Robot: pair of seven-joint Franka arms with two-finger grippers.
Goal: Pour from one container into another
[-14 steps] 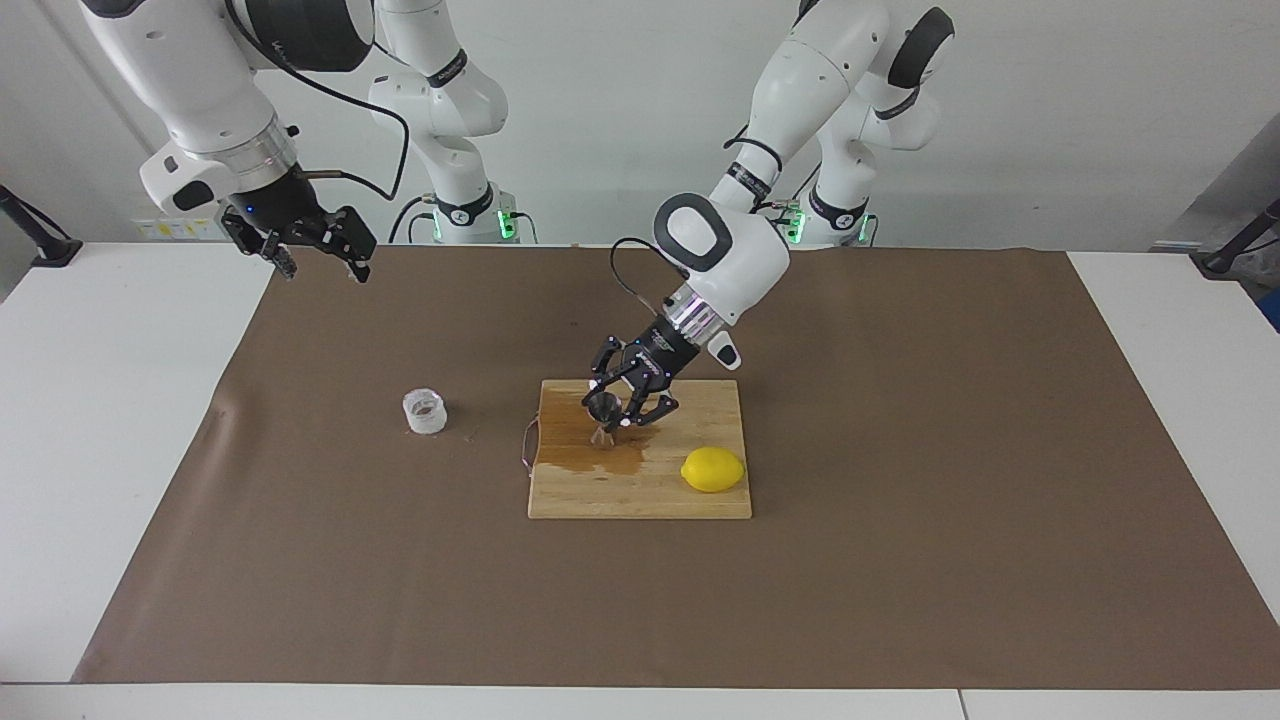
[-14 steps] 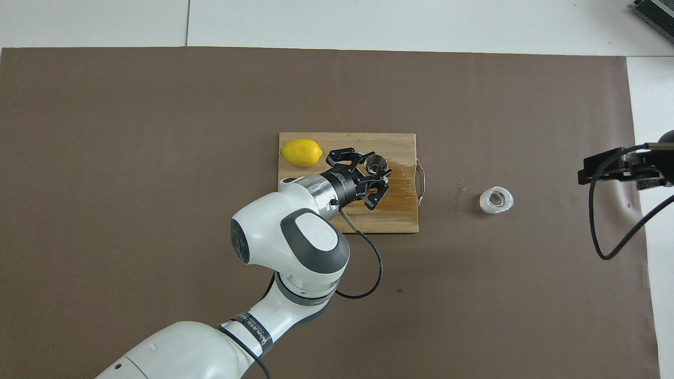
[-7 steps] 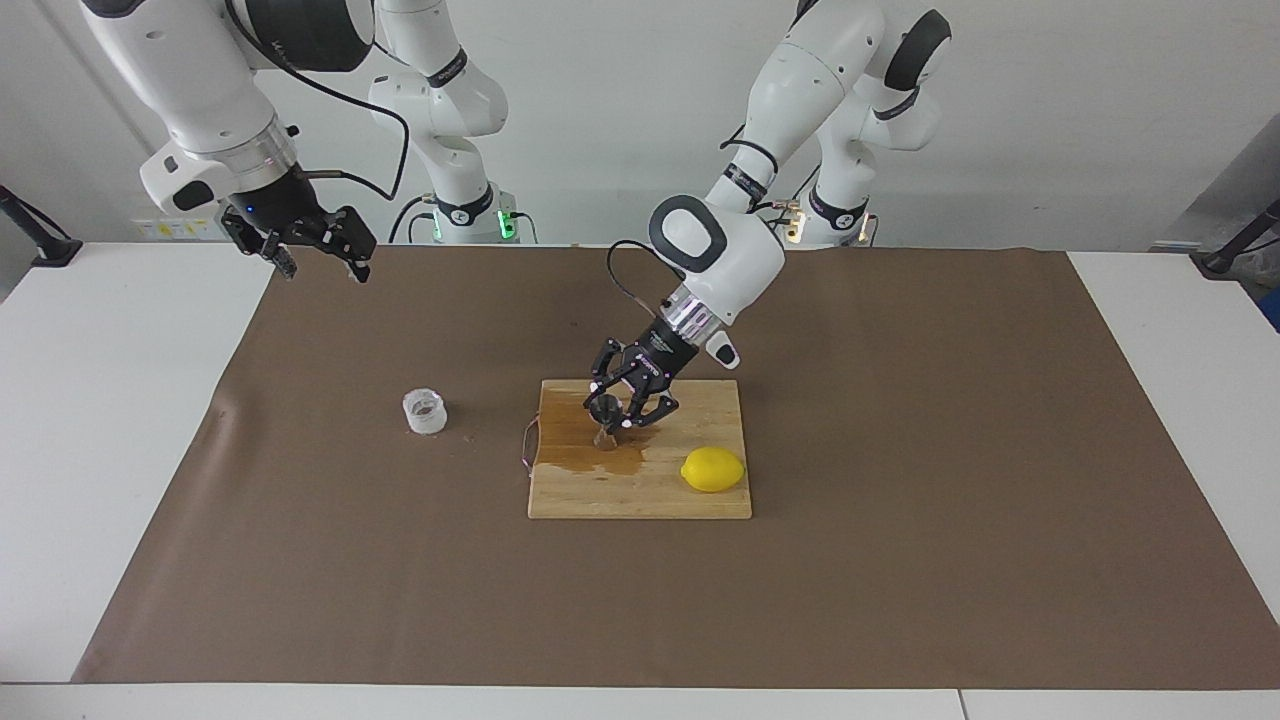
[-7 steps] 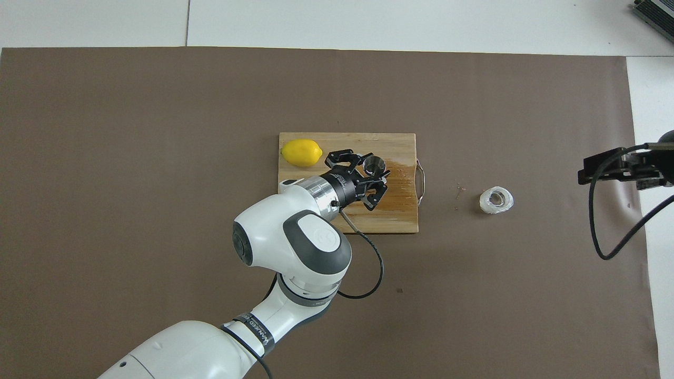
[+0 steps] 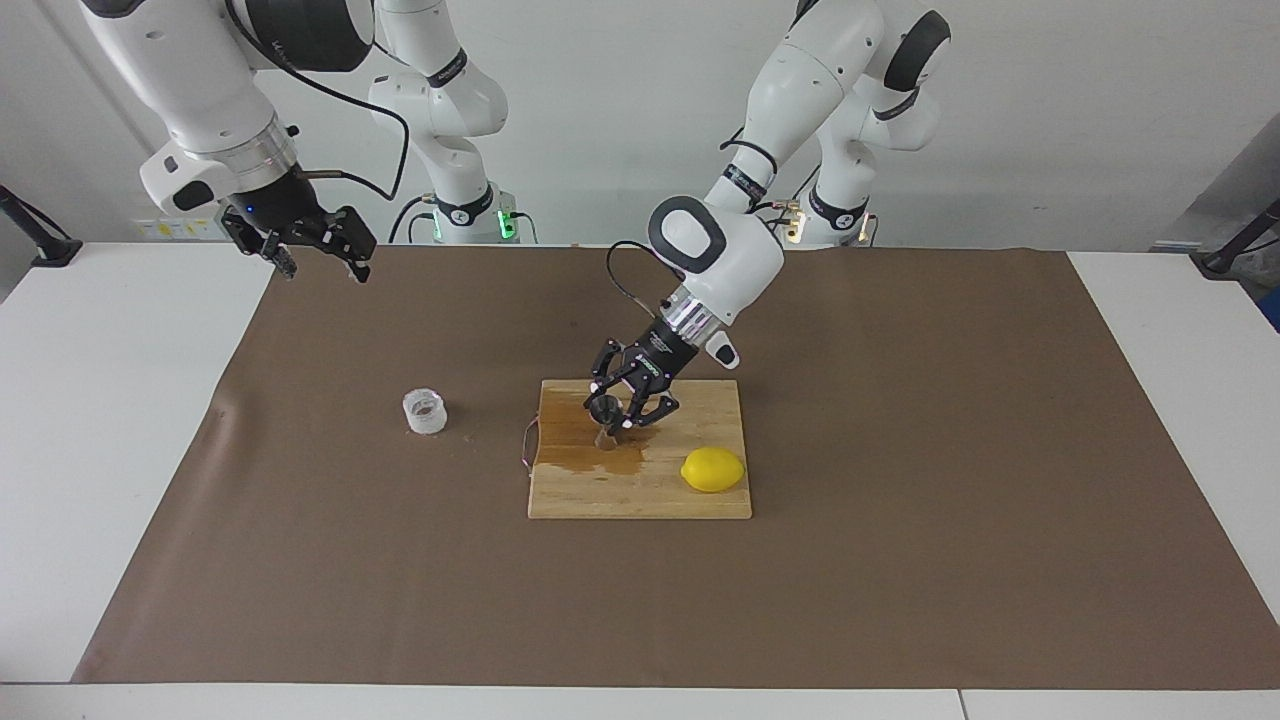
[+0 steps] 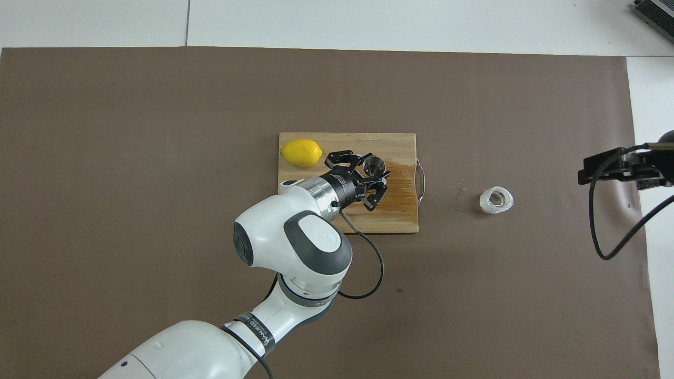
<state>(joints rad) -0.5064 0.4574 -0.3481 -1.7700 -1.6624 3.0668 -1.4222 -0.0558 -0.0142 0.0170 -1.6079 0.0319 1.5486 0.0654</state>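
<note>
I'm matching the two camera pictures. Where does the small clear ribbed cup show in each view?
Facing view: the small clear ribbed cup stands on the brown paper, left of centre.
Overhead view: the same cup shows right of centre.
Shared landmark: the wooden cutting board, beside the cup toward the left arm's end of the table.

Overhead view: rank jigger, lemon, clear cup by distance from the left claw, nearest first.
1. jigger, on the cutting board, at the left claw.
2. lemon, on the board's corner toward the left arm's end.
3. clear cup, off the board, toward the right arm's end.
</note>
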